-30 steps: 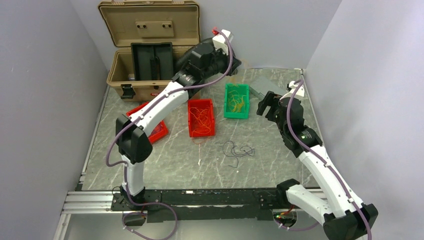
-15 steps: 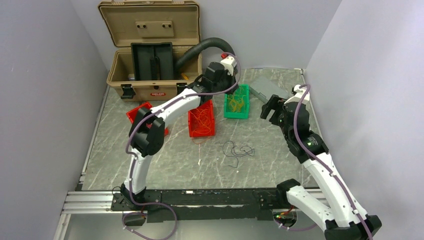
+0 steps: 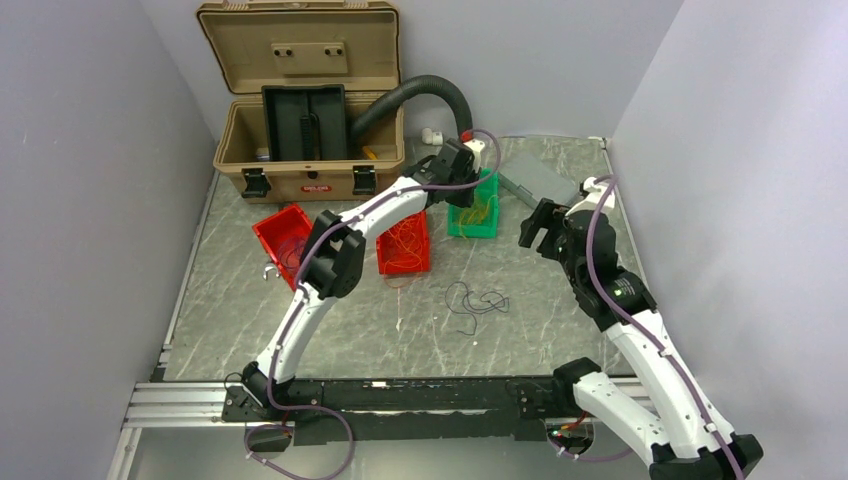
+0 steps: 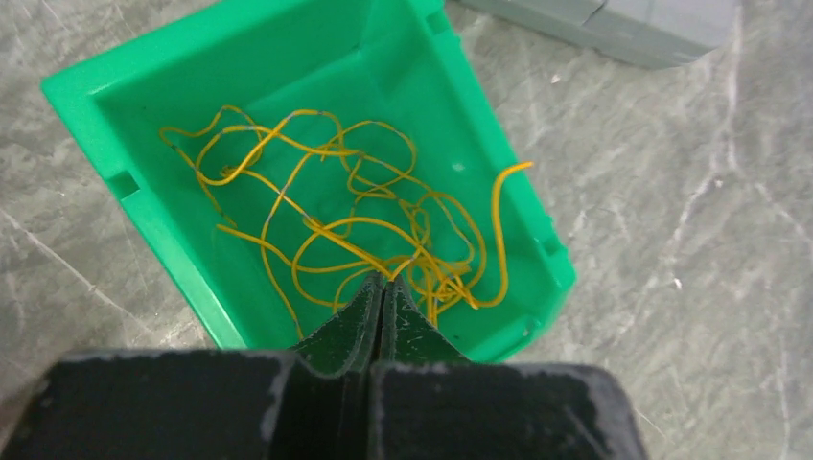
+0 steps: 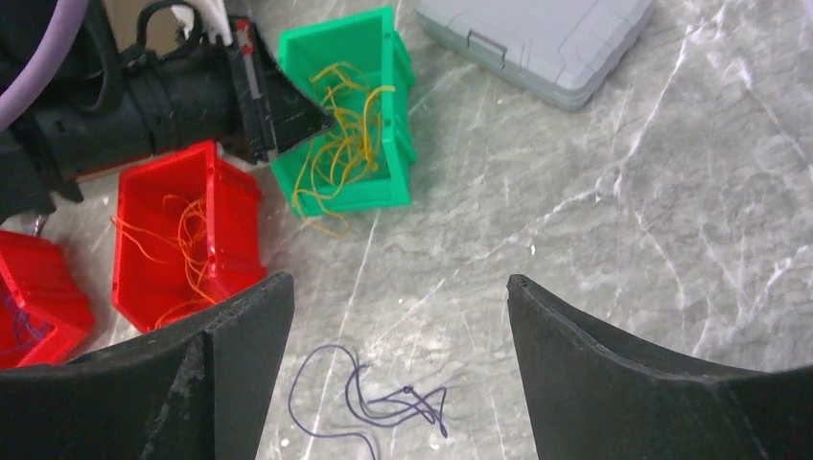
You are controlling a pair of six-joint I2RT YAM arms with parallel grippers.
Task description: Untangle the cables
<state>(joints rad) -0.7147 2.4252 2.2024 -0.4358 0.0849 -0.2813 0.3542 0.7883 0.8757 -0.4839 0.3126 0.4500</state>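
Now left hand [image 4: 383, 281] sits pinched shut over yellow cables [image 4: 433, 270]; right hand [image 5: 398, 280] gapes empty; case label [image 3: 318, 187] unreadable.

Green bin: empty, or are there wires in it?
Not empty. A loose tangle of yellow wires lies inside the green bin, covering much of its floor.

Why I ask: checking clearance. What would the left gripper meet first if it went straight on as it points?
Probably the yellow cables in the green bin: the shut left gripper points down into that tangle, though depth is unclear.
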